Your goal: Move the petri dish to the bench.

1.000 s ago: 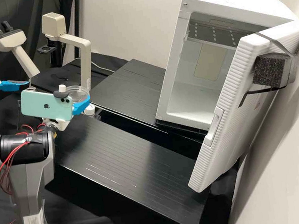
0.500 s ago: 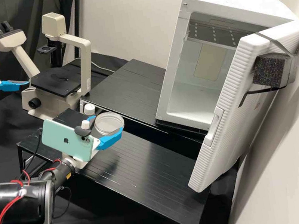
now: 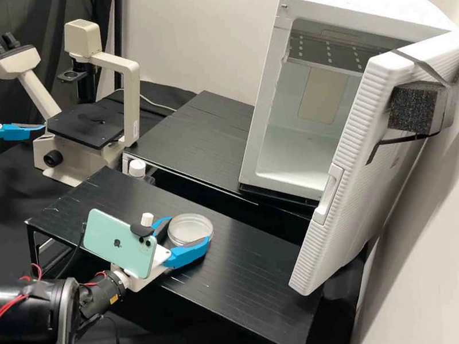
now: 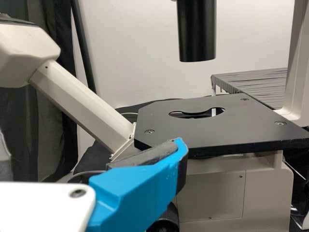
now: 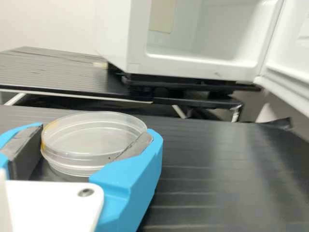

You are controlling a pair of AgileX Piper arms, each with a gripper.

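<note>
High view: clear petri dish, lower centre, clamped in right gripper, above black bench top; left gripper, upper left, jaws apart. Left wrist view: microscope stage, right of centre. Right wrist view: dish between jaws, lower left.

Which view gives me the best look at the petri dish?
The right wrist view: the dish is close there, rim and side plain between the pads of the right gripper. The high view shows it smaller, from above, between the fingers over the bench. The left wrist view faces the microscope.
</note>
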